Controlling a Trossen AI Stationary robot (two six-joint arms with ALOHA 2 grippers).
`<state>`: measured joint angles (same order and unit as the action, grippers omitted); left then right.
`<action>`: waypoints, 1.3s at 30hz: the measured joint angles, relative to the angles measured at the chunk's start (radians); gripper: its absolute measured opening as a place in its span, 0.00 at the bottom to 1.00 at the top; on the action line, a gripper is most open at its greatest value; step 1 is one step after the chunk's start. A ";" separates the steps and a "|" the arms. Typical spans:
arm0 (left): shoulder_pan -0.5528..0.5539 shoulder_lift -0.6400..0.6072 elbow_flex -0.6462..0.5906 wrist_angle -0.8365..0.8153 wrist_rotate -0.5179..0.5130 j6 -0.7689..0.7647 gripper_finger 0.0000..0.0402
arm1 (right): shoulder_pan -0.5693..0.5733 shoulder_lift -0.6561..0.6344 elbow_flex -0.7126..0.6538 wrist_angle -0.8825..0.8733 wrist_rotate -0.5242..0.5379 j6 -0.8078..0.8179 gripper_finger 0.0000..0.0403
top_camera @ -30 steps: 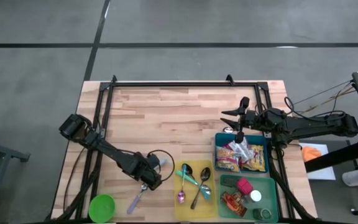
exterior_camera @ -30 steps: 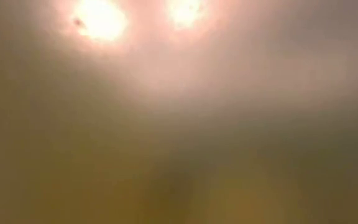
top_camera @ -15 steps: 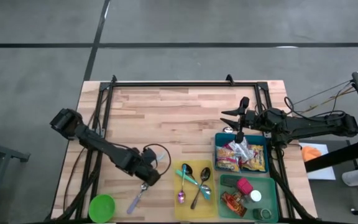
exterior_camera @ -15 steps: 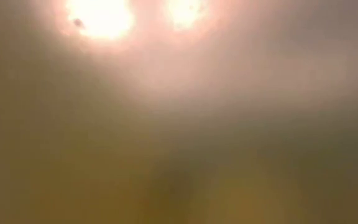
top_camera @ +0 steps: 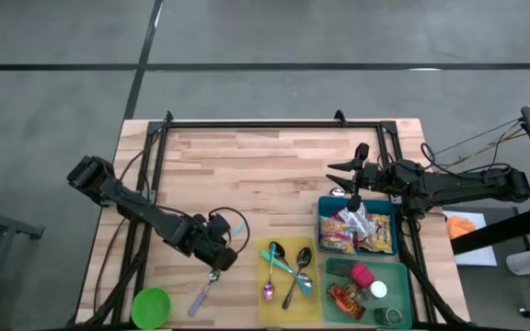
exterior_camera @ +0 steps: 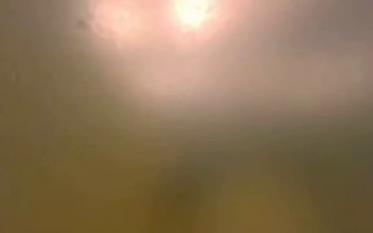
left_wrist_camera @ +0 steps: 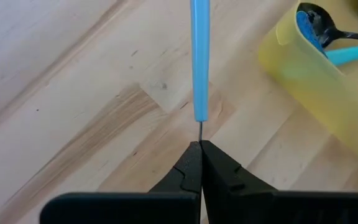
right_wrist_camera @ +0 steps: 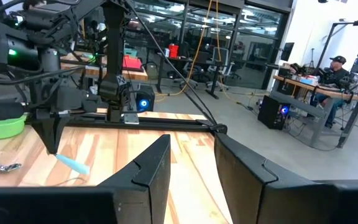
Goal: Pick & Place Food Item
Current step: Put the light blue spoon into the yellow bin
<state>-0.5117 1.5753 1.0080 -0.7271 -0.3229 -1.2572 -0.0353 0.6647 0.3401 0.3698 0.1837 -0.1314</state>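
Note:
My left gripper (left_wrist_camera: 201,144) hangs over the table's near left part (top_camera: 219,259), pointing steeply down, shut on a light-blue stick-like handle (left_wrist_camera: 197,62). The right wrist view also shows that handle (right_wrist_camera: 73,163) slanting away below the fingertips. The food packets (top_camera: 357,230) lie in a blue tray (top_camera: 322,204) at the right. My right gripper (right_wrist_camera: 191,162) is held level above the table, just beyond that tray (top_camera: 346,176), open with nothing between its fingers. The low view shows only blur. My left gripper pinches a thin dark pin (left_wrist_camera: 200,130) that sticks out of the blue handle's end, at the very tips of its two fingers. The fingers come from above, slanting down, in line with the handle. Whether the handle's far end touches the table, I cannot tell.
A spoon with a pale handle (top_camera: 201,294) lies near the front edge, beside a green bowl (top_camera: 150,306). A yellow tray (top_camera: 267,308) holds several spoons; a green tray (top_camera: 403,276) holds small items. A black frame (top_camera: 265,124) borders the tabletop. Bare wood lies in the middle.
My left gripper has risen and drawn back a little toward the table's left edge, staying shut. My right arm has kept still.

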 joint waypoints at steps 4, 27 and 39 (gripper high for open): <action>0.000 -0.003 0.026 0.002 -0.022 -0.004 0.00 | 0.000 0.000 0.000 0.000 0.000 0.000 0.30; 0.019 0.061 0.080 0.587 -0.129 0.219 0.00 | 0.000 0.000 0.000 0.000 0.000 0.000 0.30; 0.041 0.229 0.169 0.670 -0.014 0.180 0.00 | 0.000 0.000 0.000 0.000 0.000 0.000 0.30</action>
<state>-0.4711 1.8048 1.1766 -0.0569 -0.3370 -1.0770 -0.0353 0.6643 0.3401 0.3698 0.1837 -0.1314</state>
